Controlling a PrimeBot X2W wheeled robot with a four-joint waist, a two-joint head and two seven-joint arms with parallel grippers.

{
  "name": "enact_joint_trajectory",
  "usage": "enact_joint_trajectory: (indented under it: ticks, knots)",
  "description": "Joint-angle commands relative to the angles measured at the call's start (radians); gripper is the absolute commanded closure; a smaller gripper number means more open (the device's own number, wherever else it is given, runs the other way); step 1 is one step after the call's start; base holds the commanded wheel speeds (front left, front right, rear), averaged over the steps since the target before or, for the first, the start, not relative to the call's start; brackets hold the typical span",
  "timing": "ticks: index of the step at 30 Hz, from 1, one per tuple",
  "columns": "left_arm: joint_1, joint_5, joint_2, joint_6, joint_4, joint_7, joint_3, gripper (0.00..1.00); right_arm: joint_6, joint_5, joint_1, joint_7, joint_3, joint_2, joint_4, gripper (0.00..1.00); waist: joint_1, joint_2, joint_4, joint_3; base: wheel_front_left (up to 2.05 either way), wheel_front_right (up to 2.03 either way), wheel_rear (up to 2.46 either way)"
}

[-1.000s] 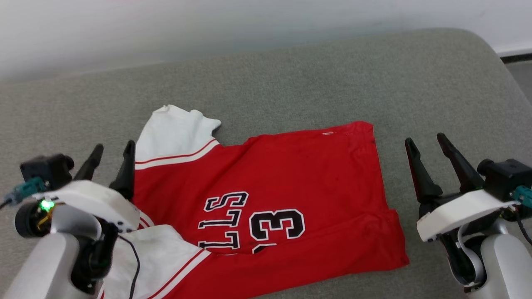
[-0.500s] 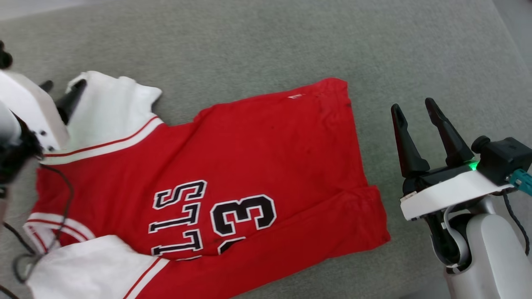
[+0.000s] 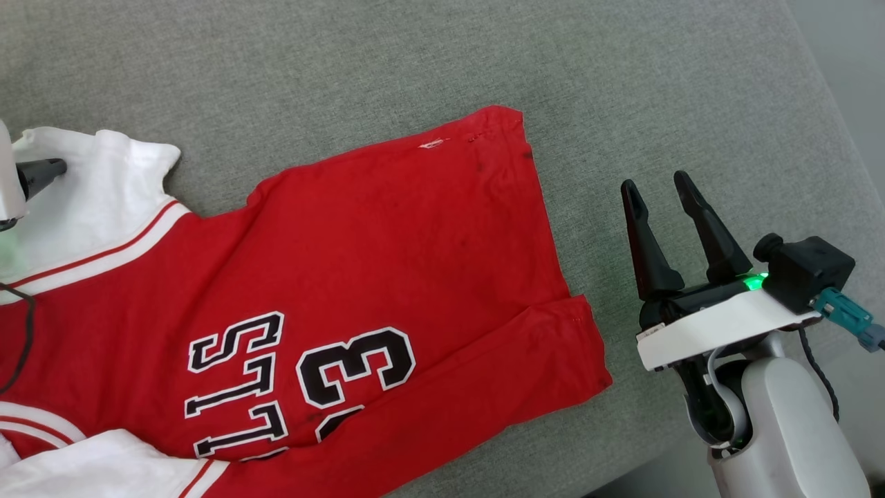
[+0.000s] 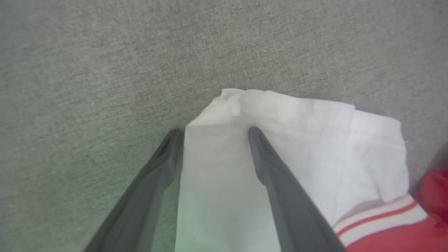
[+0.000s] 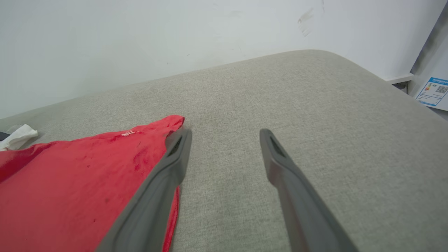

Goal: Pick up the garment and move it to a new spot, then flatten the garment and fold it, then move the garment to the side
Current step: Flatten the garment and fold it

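The garment (image 3: 359, 256), a red jersey with white sleeves and black lettering, lies flat on the grey cushion (image 3: 346, 55). Its far white sleeve (image 3: 97, 187) is at the left, and one dark fingertip (image 3: 48, 168) of my left gripper rests over it. In the left wrist view my left gripper (image 4: 215, 133) is open, its fingers straddling the folded edge of that white sleeve (image 4: 297, 133). My right gripper (image 3: 657, 187) stands open just right of the garment's hem, above bare cushion. In the right wrist view my right gripper (image 5: 224, 134) has its left finger beside the red hem corner (image 5: 87, 182).
The cushion's rounded right edge (image 3: 823, 104) drops off close to my right arm. A white wall (image 5: 140, 42) runs behind the cushion. A paper label with a QR code (image 5: 432, 91) hangs at the far right. Bare cushion stretches beyond the garment.
The head camera has tilted down and shifted, so the whole picture slid. My left gripper has come down from above the garment's left end onto the far white sleeve. Both grippers stay open.
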Motion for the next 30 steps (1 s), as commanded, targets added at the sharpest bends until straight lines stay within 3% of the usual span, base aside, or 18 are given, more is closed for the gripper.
enact_joint_trajectory:
  ticks: [1, 2, 3, 4, 10, 17, 25, 30]
  knots:
    - [0.069, -0.010, -0.028, 0.010, 0.033, 0.052, -0.044, 0.03, 0.000, 0.008, -0.014, -0.006, 0.001, 0.007, 0.007, 0.00, -0.0001, 0.0000, -0.004, 0.003, 0.00, 0.00, 0.00]
    - [0.078, -0.015, -0.031, 0.016, 0.030, 0.068, -0.050, 0.53, 0.000, 0.011, -0.015, -0.008, 0.002, 0.007, 0.011, 0.00, -0.0001, 0.0000, -0.005, 0.003, 0.00, 0.00, 0.00]
    - [0.082, -0.014, -0.036, 0.018, 0.021, 0.065, -0.053, 0.82, 0.000, 0.013, -0.016, -0.008, 0.002, 0.007, 0.015, 0.00, -0.0001, 0.0000, -0.005, 0.003, 0.00, 0.00, 0.00]
    - [0.084, -0.012, -0.042, 0.019, 0.012, 0.054, -0.052, 1.00, 0.000, 0.014, -0.017, -0.006, 0.002, 0.005, 0.019, 0.00, -0.0001, 0.0000, -0.004, 0.002, 0.00, 0.00, 0.00]
    - [0.061, 0.007, -0.071, 0.012, -0.009, -0.073, -0.024, 1.00, 0.000, 0.078, -0.033, 0.041, 0.005, -0.034, 0.042, 0.00, -0.0001, 0.0000, 0.026, -0.030, 0.00, 0.00, 0.00]
    - [0.018, 0.012, -0.143, -0.031, -0.009, -0.250, 0.002, 1.00, 0.000, 0.210, -0.120, 0.190, 0.012, -0.142, 0.116, 0.00, -0.0001, 0.0000, 0.113, -0.085, 0.00, 0.00, 0.00]
    - [-0.021, 0.044, -0.214, -0.073, -0.068, -0.344, -0.034, 1.00, 0.000, 0.343, -0.316, 0.513, 0.077, -0.257, 0.249, 0.00, -0.0001, 0.0000, 0.234, -0.090, 0.00, 0.00, 0.00]
    - [-0.043, 0.044, -0.253, -0.076, -0.124, -0.358, -0.051, 1.00, 0.000, 0.386, -0.434, 0.702, 0.115, -0.301, 0.334, 0.00, -0.0001, 0.0000, 0.301, -0.047, 0.00, 0.00, 0.00]
